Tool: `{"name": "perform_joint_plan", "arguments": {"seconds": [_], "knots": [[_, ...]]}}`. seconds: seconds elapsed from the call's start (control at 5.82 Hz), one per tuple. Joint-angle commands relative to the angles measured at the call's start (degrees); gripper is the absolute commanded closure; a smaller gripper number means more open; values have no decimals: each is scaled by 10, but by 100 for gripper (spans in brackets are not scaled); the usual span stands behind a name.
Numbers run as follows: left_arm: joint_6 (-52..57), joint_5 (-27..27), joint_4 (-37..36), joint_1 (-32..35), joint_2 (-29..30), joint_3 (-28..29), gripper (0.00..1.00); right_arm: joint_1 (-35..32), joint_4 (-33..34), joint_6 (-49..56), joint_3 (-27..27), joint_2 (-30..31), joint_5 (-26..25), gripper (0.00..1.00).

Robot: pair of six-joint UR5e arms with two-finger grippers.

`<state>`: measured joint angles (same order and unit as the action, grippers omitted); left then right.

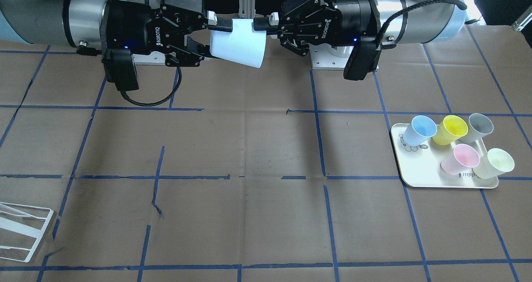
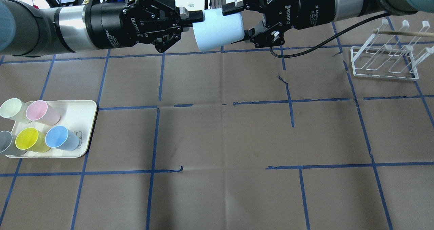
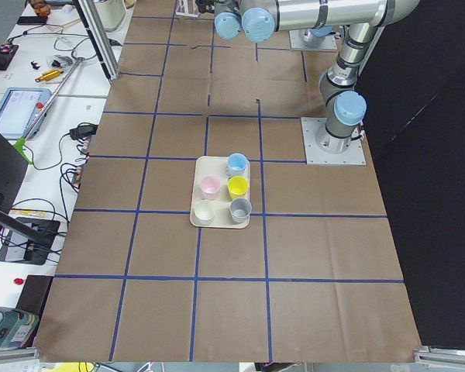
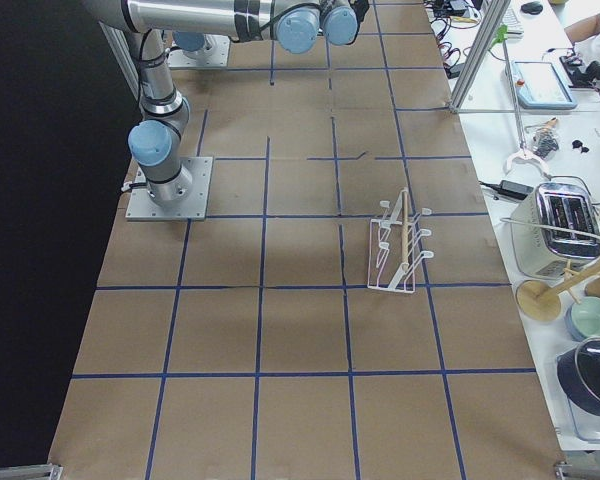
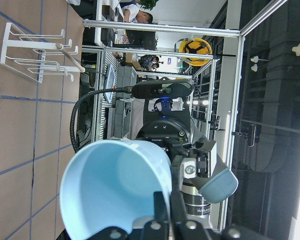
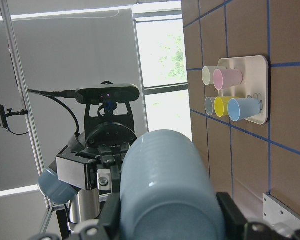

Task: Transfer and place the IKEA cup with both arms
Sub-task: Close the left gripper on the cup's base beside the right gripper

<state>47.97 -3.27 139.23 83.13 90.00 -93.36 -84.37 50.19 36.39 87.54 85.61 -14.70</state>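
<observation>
The blue cup (image 2: 218,31) hangs mid-air above the table (image 2: 217,138), left gripper (image 2: 197,17) pinching its rim, right gripper (image 2: 240,21) straddling its base, seemingly clamped. If the left lets go early, the cup drops.

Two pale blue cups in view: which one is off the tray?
The pale blue plastic tumbler held sideways in mid-air between the left gripper and right gripper. The other pale blue cup stands on the cream tray, next to the yellow cup.
</observation>
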Motion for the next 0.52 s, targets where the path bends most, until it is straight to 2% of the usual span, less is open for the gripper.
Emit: {"name": "perform_joint_plan", "arguments": {"seconds": [0.0,0.17,0.34], "knots": [[-1,-1,0,-1,-1,0,100,0,0,-3,0,-1,0,40],[-1,-1,1,-2,-2,0,99,1,3,-10,-2,-2,-3,0],[-1,-2,1,-5,-2,0,99,1,4,-11,-4,-2,-5,0]]}}
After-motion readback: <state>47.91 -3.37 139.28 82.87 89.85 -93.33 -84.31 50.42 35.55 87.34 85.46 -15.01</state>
